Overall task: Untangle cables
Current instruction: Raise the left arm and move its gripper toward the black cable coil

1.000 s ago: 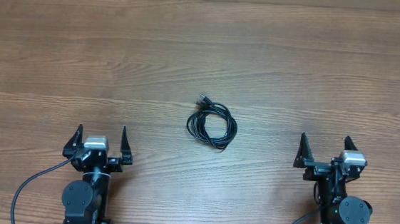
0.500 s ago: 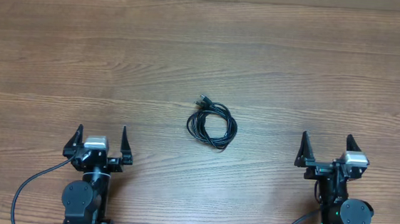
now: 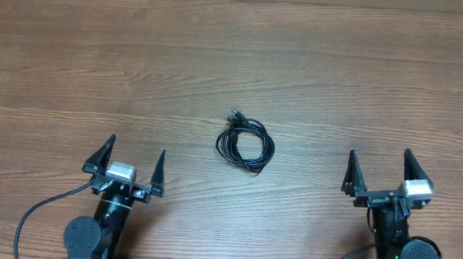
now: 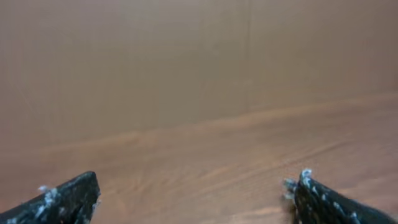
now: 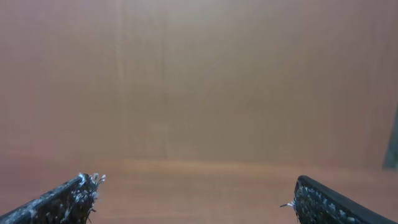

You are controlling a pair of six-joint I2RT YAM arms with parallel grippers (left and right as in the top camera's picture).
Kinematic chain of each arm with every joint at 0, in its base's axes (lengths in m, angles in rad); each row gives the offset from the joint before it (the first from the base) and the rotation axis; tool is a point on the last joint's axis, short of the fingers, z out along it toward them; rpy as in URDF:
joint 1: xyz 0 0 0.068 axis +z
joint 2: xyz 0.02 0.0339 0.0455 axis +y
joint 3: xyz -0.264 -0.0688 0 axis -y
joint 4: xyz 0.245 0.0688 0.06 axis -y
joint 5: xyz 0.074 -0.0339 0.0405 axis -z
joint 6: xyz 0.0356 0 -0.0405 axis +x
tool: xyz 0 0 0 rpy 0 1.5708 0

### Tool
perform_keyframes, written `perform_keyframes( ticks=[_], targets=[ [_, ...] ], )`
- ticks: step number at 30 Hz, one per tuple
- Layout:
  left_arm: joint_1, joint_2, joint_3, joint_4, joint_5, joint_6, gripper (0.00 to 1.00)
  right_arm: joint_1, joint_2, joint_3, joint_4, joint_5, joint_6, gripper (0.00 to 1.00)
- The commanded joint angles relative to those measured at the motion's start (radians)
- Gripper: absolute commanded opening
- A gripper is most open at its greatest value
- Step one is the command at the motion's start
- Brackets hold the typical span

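Cables [image 3: 245, 144] coiled on table [image 3: 237, 55], near centre. One plug end juts from the coil at 11 o'clock. Left gripper [image 3: 137, 145] at coil's 9 o'clock, right gripper [image 3: 379, 153] at 3 o'clock, both well apart from it. Arm bases [image 3: 86, 236] at table's 7 and 5 o'clock, near edge.

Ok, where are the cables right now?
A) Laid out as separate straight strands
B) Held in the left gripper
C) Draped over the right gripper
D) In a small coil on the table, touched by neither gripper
D: the cables lie in a small coil on the table, while the left gripper and the right gripper both stand open, empty and well apart from it.
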Motion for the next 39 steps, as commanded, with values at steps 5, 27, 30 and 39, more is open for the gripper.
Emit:
perform_keyframes(
  ticks=[5, 27, 30, 39],
  targets=[
    [-0.005, 0.013, 0.322, -0.177, 0.047, -0.005, 1.0, -0.005, 0.008, 0.28, -0.023, -0.034, -0.007, 1.0],
    [-0.005, 0.791, 1.368, -0.999, 0.476, -0.037, 0.99, -0.005, 0.671, 1.429, -1.339, -0.463, -0.117, 1.0],
    [-0.005, 0.806, 1.365, -1.042, 0.55, -0.088, 1.0, -0.005, 0.67, 1.453, -1.355, -0.492, -0.114, 1.0],
    [-0.005, 0.813, 1.363, -1.123, 0.574, -0.089, 0.79, -0.005, 0.67, 1.453, -1.353, -0.529, -0.114, 1.0]
  ],
)
